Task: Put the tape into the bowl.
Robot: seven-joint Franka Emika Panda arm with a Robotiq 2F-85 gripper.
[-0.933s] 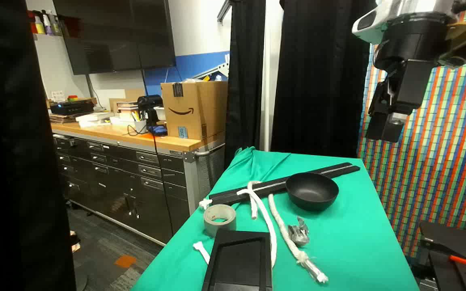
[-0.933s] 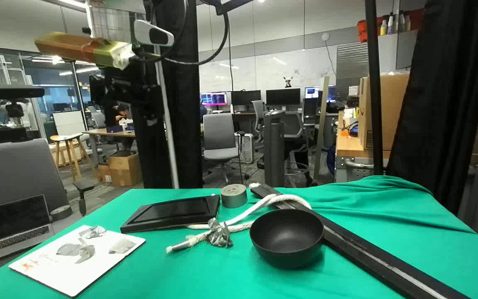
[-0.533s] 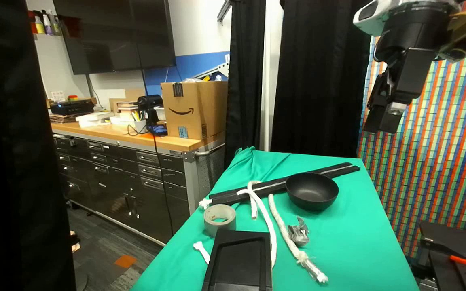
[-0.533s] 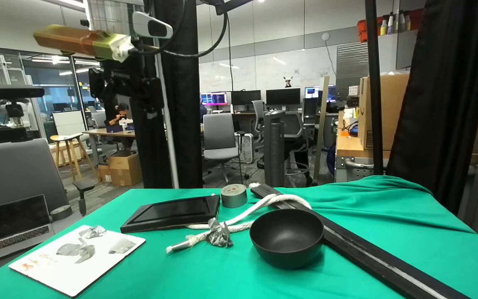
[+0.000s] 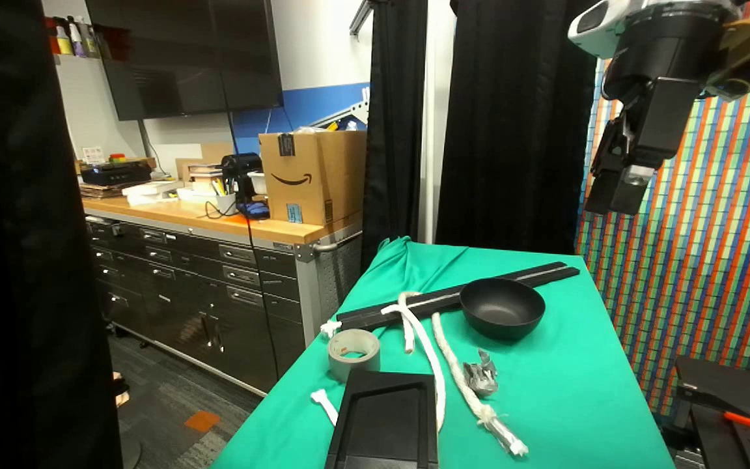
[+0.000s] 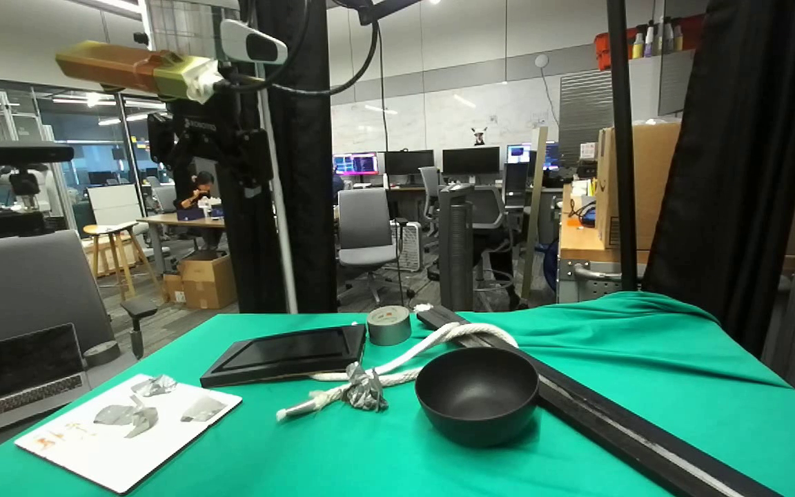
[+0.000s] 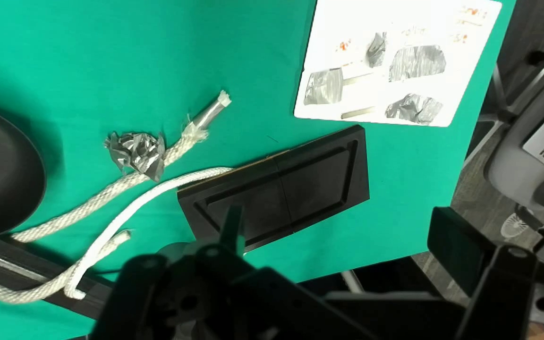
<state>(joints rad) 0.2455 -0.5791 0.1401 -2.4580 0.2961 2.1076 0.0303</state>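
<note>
On green cloth [image 6: 266, 452] | tape [image 6: 389, 333], well below spread hand [image 7: 340, 222] | contact with slab [image 6: 290, 352] unclear

The arm [image 5: 601, 47] shows a smooth white shell [image 6: 234, 40] with a dark oval inset [image 6: 266, 51], a faceted orange-and-yellow block [image 6: 136, 72], crumpled white at one end, a looping black cable [image 6: 328, 92], and a black gripper [image 7: 340, 231] with small pale lettering [image 6: 201, 125], dark blocky fingers [image 7: 461, 250] and round pivot heads [image 7: 517, 251].

On a green cloth [image 6: 315, 459], a long black beam [image 6: 611, 428] is being crossed by white rope [image 7: 125, 214]; silvery scraps [image 7: 418, 63] are being borne by a white board [image 7: 371, 95].
</note>
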